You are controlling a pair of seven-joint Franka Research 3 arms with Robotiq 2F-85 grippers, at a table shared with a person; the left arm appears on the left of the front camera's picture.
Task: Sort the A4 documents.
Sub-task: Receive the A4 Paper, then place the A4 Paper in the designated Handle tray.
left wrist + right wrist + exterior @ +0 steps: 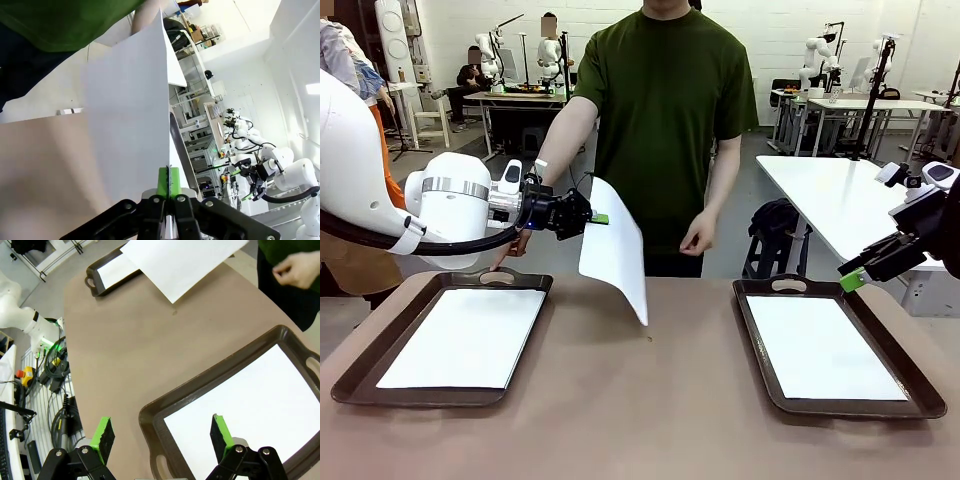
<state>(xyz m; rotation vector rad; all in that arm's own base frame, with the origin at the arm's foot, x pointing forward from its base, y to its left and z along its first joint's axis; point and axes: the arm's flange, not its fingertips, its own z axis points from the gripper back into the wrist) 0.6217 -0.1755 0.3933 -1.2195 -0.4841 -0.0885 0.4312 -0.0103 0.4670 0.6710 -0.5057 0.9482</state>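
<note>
Left of centre in the front view, the left gripper [596, 218] is clamped on the top edge of a thin white blank A4 paper sheet [616, 248], which hangs curved in the air above the brown table [640, 400]. At the right edge, the right gripper [854, 278] has its green-padded fingers spread apart and empty over the right dark brown handled tray [752, 318]; that tray and the left dark brown tray [535, 330] each hold a flat white sheet [820, 348] [465, 338].

Three sheets of paper: one in the left tray [350, 372] with its sheet [465, 337], one in the right tray [760, 345] with its sheet [820, 347], and one held up in the air [616, 250]. Two trays on one tabletop [640, 420]. Two grippers, left [596, 218] and right [853, 280]. One person [665, 110] across the tabletop.
</note>
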